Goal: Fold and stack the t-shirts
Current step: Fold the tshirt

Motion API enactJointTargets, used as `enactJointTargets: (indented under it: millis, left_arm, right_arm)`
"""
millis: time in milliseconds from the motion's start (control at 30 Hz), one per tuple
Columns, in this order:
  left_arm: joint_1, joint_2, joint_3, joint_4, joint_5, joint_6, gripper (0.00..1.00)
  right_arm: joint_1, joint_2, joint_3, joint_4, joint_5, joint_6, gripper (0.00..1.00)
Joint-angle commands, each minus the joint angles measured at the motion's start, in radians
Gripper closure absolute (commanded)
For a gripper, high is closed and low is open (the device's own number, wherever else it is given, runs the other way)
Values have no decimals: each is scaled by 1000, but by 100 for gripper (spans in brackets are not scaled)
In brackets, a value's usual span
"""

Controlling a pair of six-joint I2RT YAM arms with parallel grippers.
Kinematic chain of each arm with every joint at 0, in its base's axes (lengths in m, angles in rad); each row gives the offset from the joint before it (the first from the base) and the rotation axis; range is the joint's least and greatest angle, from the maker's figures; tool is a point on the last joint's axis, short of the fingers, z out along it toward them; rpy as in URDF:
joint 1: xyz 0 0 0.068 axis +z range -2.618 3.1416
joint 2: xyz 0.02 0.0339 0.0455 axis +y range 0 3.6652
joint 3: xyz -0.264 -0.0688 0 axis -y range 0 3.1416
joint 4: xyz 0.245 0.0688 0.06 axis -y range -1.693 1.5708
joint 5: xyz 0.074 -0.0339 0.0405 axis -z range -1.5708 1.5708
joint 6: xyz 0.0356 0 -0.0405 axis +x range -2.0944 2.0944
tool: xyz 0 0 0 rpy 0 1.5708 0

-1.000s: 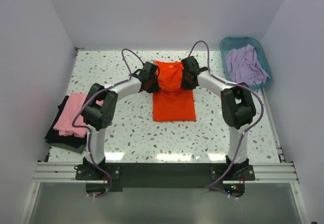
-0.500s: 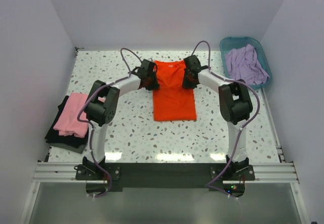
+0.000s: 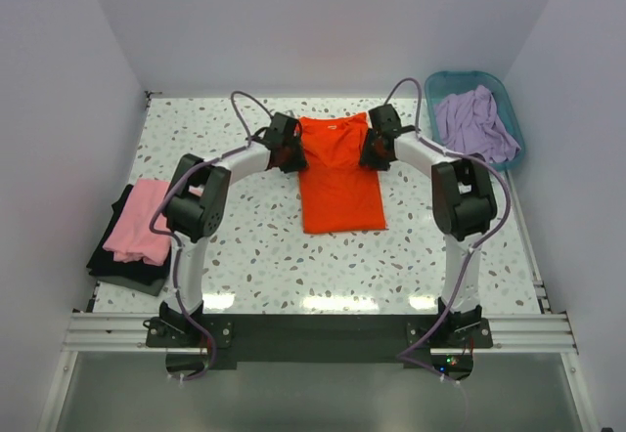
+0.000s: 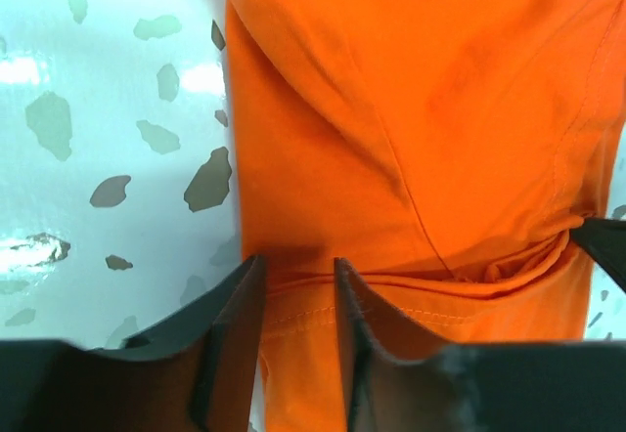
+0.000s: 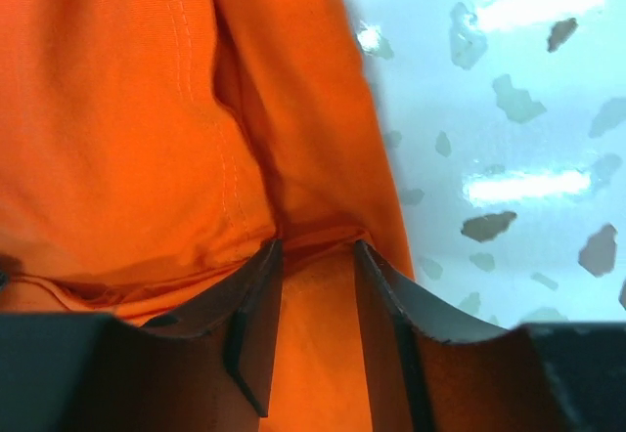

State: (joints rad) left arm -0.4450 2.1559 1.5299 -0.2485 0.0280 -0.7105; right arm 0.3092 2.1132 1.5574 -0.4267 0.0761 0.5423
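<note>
— Where is the orange t-shirt (image 3: 339, 183), and how does it lie?

— Mid-worktop (image 3: 264, 256), nearer the far edge. It is folded into a long strip. Its long axis runs from far edge to near edge, with the collar and white label (image 3: 333, 127) at the far end. The near end is swung slightly toward the right edge.

— Your arms?

— Both arch out from the near edge, elbows wide, wrists turned inward. My left tool (image 4: 298, 271) sits at the strip's left side and my right tool (image 5: 316, 251) at its right, both by the shoulders.

— The tools?

— Each narrowly parted, with orange cloth showing in the gap.

— The rest?

— The pink t-shirt (image 3: 137, 219) lies on the black t-shirt (image 3: 112, 256) at the left edge. The lavender t-shirt (image 3: 474, 127) is in the teal basket (image 3: 440, 85), far right corner.
</note>
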Motion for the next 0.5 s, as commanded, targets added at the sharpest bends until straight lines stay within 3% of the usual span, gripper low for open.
enactJointTargets:
  millis: [0, 100, 167, 333, 467]
  left_arm:
    - [15, -86, 39, 40, 23, 40, 58]
    - [14, -181, 4, 49, 10, 43, 43]
    - [14, -235, -66, 32, -16, 26, 41]
    - [8, -430, -293, 12, -48, -41, 45]
    - [-46, -562, -576, 78, -34, -84, 49]
  right_arm:
    - [-12, -123, -7, -26, 11, -18, 55]
    - [-12, -194, -8, -70, 30, -30, 47]
    - [-12, -246, -65, -78, 27, -25, 47]
    - [-7, -422, -276, -29, -4, -1, 46]
    - [19, -609, -532, 12, -9, 22, 43]
